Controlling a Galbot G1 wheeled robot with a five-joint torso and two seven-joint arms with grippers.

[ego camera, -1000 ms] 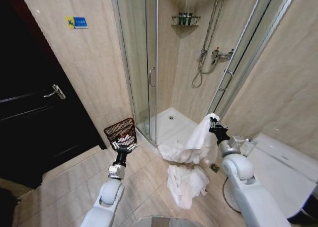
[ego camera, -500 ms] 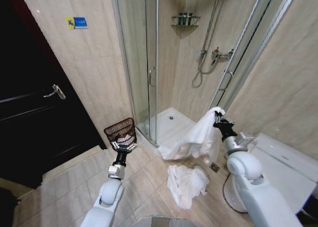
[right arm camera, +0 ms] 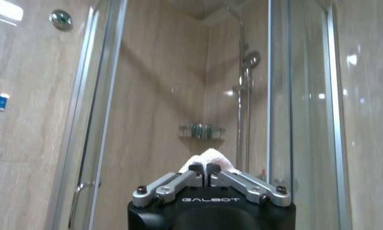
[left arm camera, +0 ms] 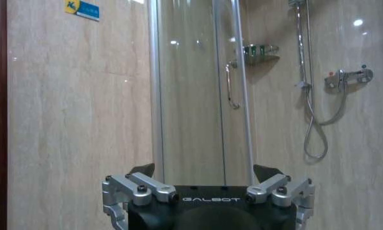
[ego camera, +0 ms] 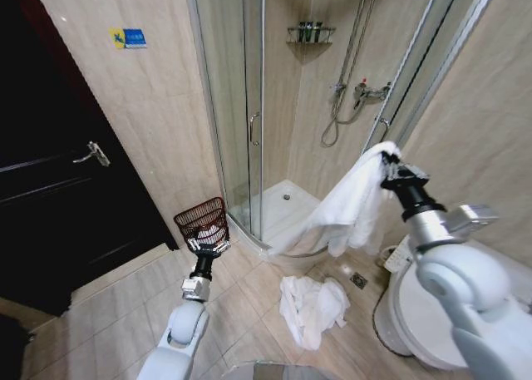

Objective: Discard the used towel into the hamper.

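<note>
White terry cloth hung from the right gripper (ego camera: 389, 165), whose jaws were pinched shut on the top edge of the used towel (ego camera: 349, 205). In the right wrist view the fingers (right arm camera: 192, 178) met with a tuft of the towel (right arm camera: 207, 157) showing between their tips. Holding the towel by one edge let it drape free in front of the shower enclosure (ego camera: 249, 114) and kept its lower hem off the floor, which appeared to suit a carry across to the hamper (ego camera: 202, 219).

The hamper stood on the tiled floor against the wall, just beside the glass shower door and well apart from the held towel. White cloth already lay inside it. The left gripper (ego camera: 207, 246) was parked low, directly in front of the hamper, with its jaws spread wide and holding nothing, as the left wrist view confirmed (left arm camera: 207, 182).

A second crumpled towel (ego camera: 309, 307) lay on the floor tiles near the toilet (ego camera: 416, 313).

Compared with one second earlier, the right gripper had risen and shifted to the right. The towel's lower part, which had been resting on the floor by the shower tray, was now lifted clear. The left arm, the hamper and the floor towel were unchanged.
</note>
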